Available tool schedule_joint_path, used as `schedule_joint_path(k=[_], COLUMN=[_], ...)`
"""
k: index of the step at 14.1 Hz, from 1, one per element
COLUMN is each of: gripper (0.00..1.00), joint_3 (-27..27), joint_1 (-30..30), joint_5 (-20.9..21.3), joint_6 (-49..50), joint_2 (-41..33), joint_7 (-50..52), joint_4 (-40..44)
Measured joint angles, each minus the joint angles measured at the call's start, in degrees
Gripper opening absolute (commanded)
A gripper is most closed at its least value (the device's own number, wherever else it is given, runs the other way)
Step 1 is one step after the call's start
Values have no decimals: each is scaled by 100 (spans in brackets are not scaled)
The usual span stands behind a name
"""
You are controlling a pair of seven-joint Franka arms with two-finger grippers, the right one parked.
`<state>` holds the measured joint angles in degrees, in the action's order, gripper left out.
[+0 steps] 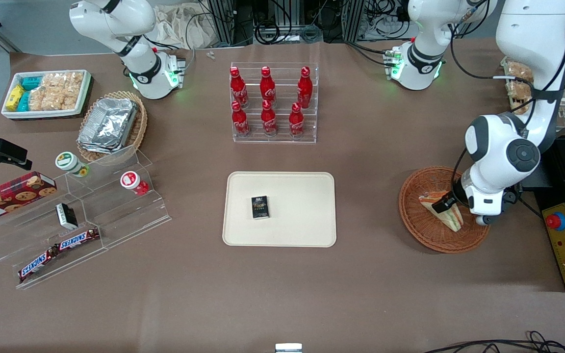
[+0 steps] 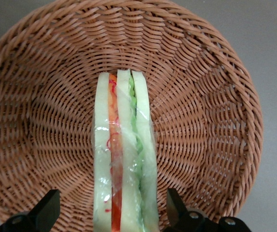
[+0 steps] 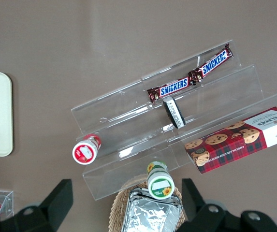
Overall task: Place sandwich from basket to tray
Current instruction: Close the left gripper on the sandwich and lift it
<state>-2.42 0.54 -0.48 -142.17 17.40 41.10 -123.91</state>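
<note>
Claw (image 2: 113, 212) spread wide astride clear-wrapped triangular white-bread sandwich (image 2: 123, 159), gripping nothing — standing on edge in round brown woven wicker basket (image 2: 41, 96); flat cream rounded tray (image 1: 302, 196) well apart.

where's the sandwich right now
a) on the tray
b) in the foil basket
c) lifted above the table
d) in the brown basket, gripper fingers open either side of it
d: the sandwich lies in the basket, and the gripper straddles it with fingers apart, not touching.
</note>
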Motion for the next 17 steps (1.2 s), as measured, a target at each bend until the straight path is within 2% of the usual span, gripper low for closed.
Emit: schedule_joint_path(k=[3,4,5,6,7,8,14,17], gripper=[99,91,64,32,9,0,0,0], joint_3=[0,-1,-2,-2,-2,-3,-11,-41], joint_1=[0,0,0,0,0,0,-3,-22], joint_5=[0,0,0,0,0,0,2,4], joint_6=[-215,-247,-264,-272,-282,-293,-284,737], joint_2=[155,200,236,268,292,304,204,-323], joint_7=[12,13,14,16,17,17,-8,-135], joint_4=[-1,-1,0,0,0,0,61,357])
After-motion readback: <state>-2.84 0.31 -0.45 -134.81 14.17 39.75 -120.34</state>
